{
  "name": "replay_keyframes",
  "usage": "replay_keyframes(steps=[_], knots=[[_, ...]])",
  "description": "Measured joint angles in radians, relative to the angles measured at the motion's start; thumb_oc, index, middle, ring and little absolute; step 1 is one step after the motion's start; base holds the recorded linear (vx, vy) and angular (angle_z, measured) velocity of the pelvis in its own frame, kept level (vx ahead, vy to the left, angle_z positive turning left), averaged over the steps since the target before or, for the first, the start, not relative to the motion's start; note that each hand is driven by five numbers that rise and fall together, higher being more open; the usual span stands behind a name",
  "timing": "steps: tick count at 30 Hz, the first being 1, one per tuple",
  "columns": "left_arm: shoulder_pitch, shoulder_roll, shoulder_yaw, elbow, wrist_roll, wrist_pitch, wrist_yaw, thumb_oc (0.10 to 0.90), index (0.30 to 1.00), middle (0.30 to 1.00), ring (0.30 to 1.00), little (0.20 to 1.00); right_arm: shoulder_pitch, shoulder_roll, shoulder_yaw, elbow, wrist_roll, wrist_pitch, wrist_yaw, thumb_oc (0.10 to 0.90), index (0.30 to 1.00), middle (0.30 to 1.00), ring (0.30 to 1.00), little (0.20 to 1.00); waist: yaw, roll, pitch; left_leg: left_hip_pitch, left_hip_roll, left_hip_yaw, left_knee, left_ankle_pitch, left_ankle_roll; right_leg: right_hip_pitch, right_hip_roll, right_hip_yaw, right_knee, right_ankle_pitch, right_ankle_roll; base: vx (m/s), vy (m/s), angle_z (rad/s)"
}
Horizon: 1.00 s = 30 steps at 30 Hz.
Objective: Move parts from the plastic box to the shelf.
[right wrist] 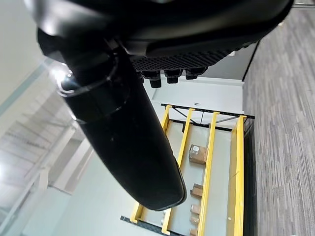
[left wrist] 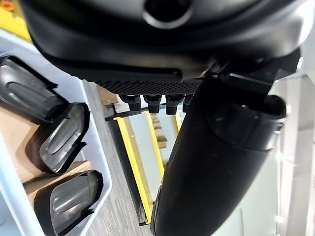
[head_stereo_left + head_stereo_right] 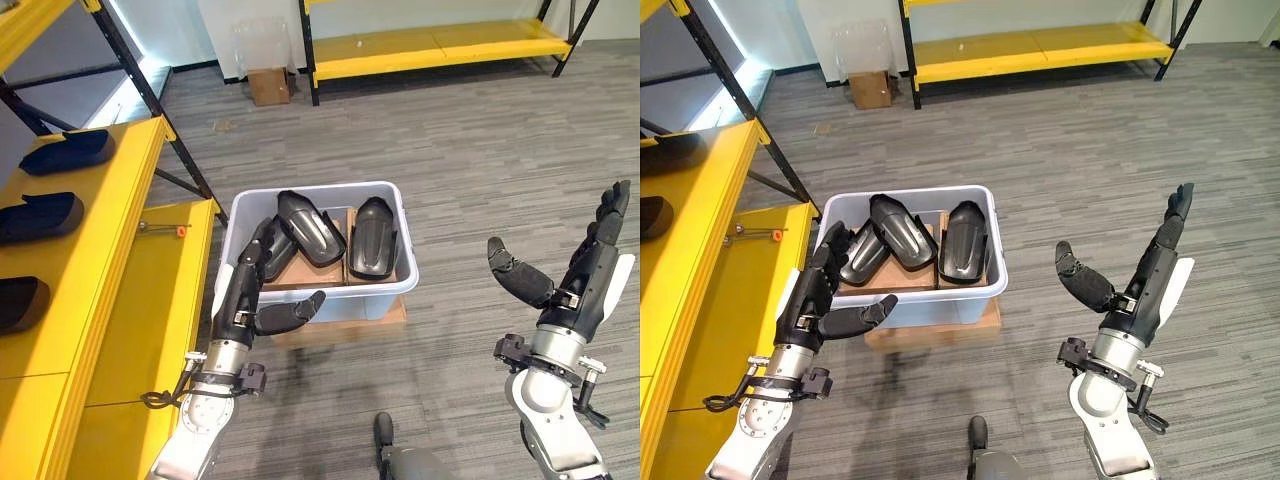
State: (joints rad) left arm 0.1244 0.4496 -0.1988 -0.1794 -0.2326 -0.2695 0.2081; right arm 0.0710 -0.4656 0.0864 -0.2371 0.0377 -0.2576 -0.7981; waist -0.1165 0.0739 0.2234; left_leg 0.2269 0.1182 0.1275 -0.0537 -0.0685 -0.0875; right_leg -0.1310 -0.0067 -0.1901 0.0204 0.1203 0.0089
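Three dark moulded parts (image 3: 318, 232) lying in the pale plastic box (image 3: 390, 288) on the grey floor, resting on cardboard inside it, with three more dark parts (image 3: 45, 215) already laid in a row along the top of the yellow shelf (image 3: 110, 250) to the left. Left hand (image 3: 243, 290) raised at the box's near left corner, fingers straight and thumb spread toward the box wall, holding nothing. Right hand (image 3: 585, 262) lifted well to the right of the box, fingers extended upward and thumb splayed out, likewise empty.
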Motion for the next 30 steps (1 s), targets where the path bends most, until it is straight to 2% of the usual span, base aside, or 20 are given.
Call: replay_keyframes(steps=[4, 6, 7, 8, 9, 10, 11, 12, 13, 15, 16, 22, 23, 24, 25, 26, 27, 28, 29, 30], knots=[[-0.008, 0.000, 0.000, 0.001, -0.037, -0.001, 0.001, 0.900, 1.000, 1.000, 1.000, 1.000, -0.007, -0.039, 0.021, 0.009, 0.003, 0.013, 0.057, 0.900, 1.000, 1.000, 1.000, 1.000, 0.011, 0.005, 0.002, -0.033, 0.000, -0.004, 0.049, 0.008, -0.014, -0.011, -0.014, -0.023, 0.035, -0.042, 0.005, 0.10, -0.171, 0.23], [-0.010, 0.000, 0.004, 0.000, -0.039, -0.015, 0.003, 0.900, 1.000, 1.000, 1.000, 1.000, -0.010, -0.051, 0.030, 0.009, 0.006, 0.014, 0.098, 0.900, 1.000, 1.000, 1.000, 1.000, 0.037, 0.001, 0.002, -0.095, 0.010, 0.003, 0.162, 0.031, -0.048, -0.011, -0.010, -0.049, 0.037, -0.081, -0.027, 0.21, -0.523, 0.19], [-0.019, -0.013, 0.003, 0.004, -0.040, -0.015, 0.000, 0.900, 1.000, 1.000, 1.000, 1.000, -0.014, -0.052, 0.029, 0.022, 0.007, 0.008, 0.116, 0.900, 1.000, 1.000, 1.000, 1.000, 0.044, -0.013, 0.007, -0.163, 0.025, -0.007, 0.294, 0.024, -0.079, -0.030, -0.008, -0.083, 0.136, -0.126, -0.090, 0.23, -0.495, 0.42], [-0.062, -0.026, -0.030, 0.007, -0.050, -0.015, 0.007, 0.900, 1.000, 1.000, 1.000, 1.000, 0.019, -0.019, -0.004, 0.050, 0.011, 0.025, 0.172, 0.900, 1.000, 1.000, 1.000, 1.000, 0.068, -0.095, 0.002, -0.563, 0.107, 0.064, 1.008, 0.226, -0.078, -0.044, -0.029, -0.133, 0.282, -0.297, -0.181, 0.18, -0.144, 0.33], [-0.035, -0.034, -0.034, 0.001, -0.058, -0.026, 0.003, 0.900, 1.000, 1.000, 1.000, 1.000, 0.008, 0.000, 0.003, 0.060, 0.013, 0.032, 0.180, 0.900, 1.000, 1.000, 1.000, 1.000, 0.084, -0.124, 0.002, -0.664, 0.099, 0.092, 1.078, 0.186, -0.041, -0.039, -0.028, -0.111, 0.265, -0.281, -0.152, 0.14, -0.034, -0.02], [0.001, -0.019, -0.033, 0.006, -0.058, -0.025, -0.003, 0.900, 1.000, 1.000, 1.000, 1.000, -0.011, 0.027, 0.039, 0.061, 0.016, 0.035, 0.191, 0.900, 1.000, 1.000, 1.000, 1.000, 0.098, -0.155, 0.007, -0.706, 0.053, 0.131, 0.957, 0.119, 0.032, -0.003, -0.024, -0.088, 0.208, -0.256, -0.110, 0.11, 0.033, -0.64], [0.025, 0.002, -0.034, 0.023, -0.058, -0.014, -0.003, 0.900, 1.000, 1.000, 1.000, 1.000, -0.020, 0.028, 0.080, 0.063, 0.014, 0.035, 0.219, 0.900, 1.000, 1.000, 1.000, 1.000, 0.094, -0.162, 0.010, -0.701, 0.010, 0.161, 0.790, 0.102, 0.076, 0.046, -0.018, -0.087, 0.138, -0.232, -0.026, 0.13, 0.068, -0.73], [0.035, 0.009, -0.033, 0.046, -0.058, -0.005, -0.003, 0.900, 1.000, 1.000, 1.000, 1.000, -0.012, 0.020, 0.107, 0.060, 0.013, 0.034, 0.244, 0.900, 1.000, 1.000, 1.000, 1.000, 0.079, -0.149, 0.013, -0.668, -0.037, 0.170, 0.641, 0.116, 0.103, 0.091, -0.009, -0.068, 0.142, -0.221, 0.122, 0.32, 0.164, -1.12], [0.045, -0.059, 0.000, 0.057, -0.057, -0.010, 0.001, 0.900, 1.000, 1.000, 1.000, 1.000, -0.001, -0.068, 0.117, 0.015, 0.015, 0.033, 0.267, 0.900, 1.000, 1.000, 1.000, 1.000, 0.062, -0.009, 0.018, -0.618, 0.034, 0.157, 0.411, 0.166, 0.138, -0.013, 0.028, 0.044, 0.405, -0.293, 0.078, 0.32, 0.160, -1.11], [0.031, -0.087, 0.039, 0.076, -0.048, -0.037, -0.001, 0.900, 1.000, 1.000, 1.000, 1.000, 0.038, -0.139, 0.090, -0.041, 0.014, 0.016, 0.268, 0.900, 1.000, 1.000, 1.000, 1.000, 0.028, 0.023, 0.016, -0.579, 0.049, 0.155, 0.213, 0.180, 0.088, 0.004, -0.040, 0.092, 0.410, -0.356, -0.046, 0.26, 0.109, -0.42], [0.004, -0.077, 0.042, 0.116, -0.036, -0.035, -0.001, 0.900, 1.000, 1.000, 1.000, 1.000, 0.096, -0.115, 0.054, -0.010, 0.059, 0.051, 0.256, 0.900, 1.000, 1.000, 1.000, 1.000, -0.013, 0.014, 0.006, -0.526, 0.048, 0.167, 0.070, 0.186, 0.072, 0.089, -0.051, 0.046, 0.345, -0.354, -0.047, 0.22, 0.080, 0.23], [0.026, -0.062, 0.060, 0.122, -0.038, -0.066, 0.000, 0.900, 1.000, 1.000, 1.000, 1.000, 0.157, -0.080, 0.071, 0.008, 0.062, 0.054, 0.280, 0.900, 1.000, 1.000, 1.000, 1.000, 0.030, -0.100, -0.028, -0.431, -0.022, 0.165, 0.040, 0.200, 0.092, 0.250, -0.070, 0.047, 0.146, -0.305, -0.022, 0.16, 0.077, 0.05], [0.056, -0.062, 0.060, 0.119, -0.039, -0.066, 0.000, 0.900, 1.000, 1.000, 1.000, 1.000, 0.152, -0.087, 0.072, 0.008, 0.062, 0.053, 0.297, 0.900, 1.000, 1.000, 1.000, 1.000, 0.043, -0.089, -0.030, -0.352, -0.055, 0.162, 0.013, 0.251, 0.167, 0.285, -0.059, 0.049, 0.148, -0.313, 0.004, 0.16, 0.099, -0.25], [0.085, -0.062, 0.060, 0.112, -0.040, -0.066, 0.001, 0.900, 1.000, 1.000, 1.000, 1.000, 0.146, -0.104, 0.072, 0.009, 0.062, 0.050, 0.307, 0.900, 1.000, 1.000, 1.000, 1.000, 0.046, -0.038, -0.033, -0.286, -0.035, 0.159, 0.007, 0.377, 0.297, 0.272, -0.024, 0.050, 0.231, -0.341, 0.047, 0.20, 0.123, 0.01], [0.086, -0.041, 0.069, 0.115, -0.040, -0.065, 0.001, 0.900, 1.000, 1.000, 1.000, 1.000, 0.139, -0.077, 0.075, 0.015, 0.061, 0.043, 0.311, 0.900, 1.000, 1.000, 1.000, 1.000, 0.022, -0.031, -0.033, -0.262, -0.039, 0.158, -0.027, 0.331, 0.298, 0.223, -0.034, 0.048, 0.321, -0.414, 0.064, 0.18, 0.116, 0.06], [0.075, -0.035, 0.095, 0.112, -0.042, -0.065, 0.001, 0.900, 1.000, 1.000, 1.000, 1.000, 0.121, -0.077, 0.085, 0.014, 0.061, 0.043, 0.321, 0.900, 1.000, 1.000, 1.000, 1.000, 0.038, -0.063, -0.032, -0.270, -0.062, 0.163, -0.027, 0.330, 0.297, 0.150, -0.083, 0.057, 0.306, -0.434, 0.067, 0.17, 0.118, 0.23], [0.076, -0.033, 0.108, 0.113, -0.047, -0.063, 0.000, 0.900, 1.000, 1.000, 1.000, 1.000, 0.115, -0.077, 0.086, 0.013, 0.062, 0.043, 0.335, 0.900, 1.000, 1.000, 1.000, 1.000, 0.040, -0.059, -0.031, -0.279, -0.066, 0.165, -0.027, 0.332, 0.269, 0.144, -0.096, 0.039, 0.284, -0.365, 0.042, 0.14, 0.107, 0.07], [0.082, -0.033, 0.109, 0.111, -0.055, -0.062, -0.001, 0.900, 1.000, 1.000, 1.000, 1.000, 0.121, -0.078, 0.086, 0.015, 0.062, 0.045, 0.335, 0.900, 1.000, 1.000, 1.000, 1.000, 0.041, -0.052, -0.032, -0.276, -0.062, 0.164, -0.027, 0.337, 0.218, 0.176, -0.092, 0.023, 0.236, -0.341, 0.039, 0.15, 0.122, 0.19], [0.101, -0.033, 0.109, 0.093, -0.067, -0.063, -0.003, 0.900, 1.000, 1.000, 1.000, 1.000, 0.128, -0.081, 0.085, 0.016, 0.062, 0.046, 0.336, 0.900, 1.000, 1.000, 1.000, 1.000, 0.042, -0.031, -0.033, -0.245, -0.048, 0.163, -0.027, 0.287, 0.119, 0.226, -0.078, 0.012, 0.183, -0.329, 0.042, 0.22, 0.193, 0.15], [0.100, -0.034, 0.111, 0.087, -0.077, -0.064, -0.005, 0.900, 1.000, 1.000, 1.000, 1.000, 0.128, -0.079, 0.083, 0.013, 0.062, 0.046, 0.336, 0.900, 1.000, 1.000, 1.000, 1.000, 0.048, -0.027, -0.033, -0.239, -0.050, 0.169, -0.028, 0.246, 0.089, 0.233, -0.080, 0.016, 0.182, -0.334, 0.048, 0.19, 0.168, 0.04]])
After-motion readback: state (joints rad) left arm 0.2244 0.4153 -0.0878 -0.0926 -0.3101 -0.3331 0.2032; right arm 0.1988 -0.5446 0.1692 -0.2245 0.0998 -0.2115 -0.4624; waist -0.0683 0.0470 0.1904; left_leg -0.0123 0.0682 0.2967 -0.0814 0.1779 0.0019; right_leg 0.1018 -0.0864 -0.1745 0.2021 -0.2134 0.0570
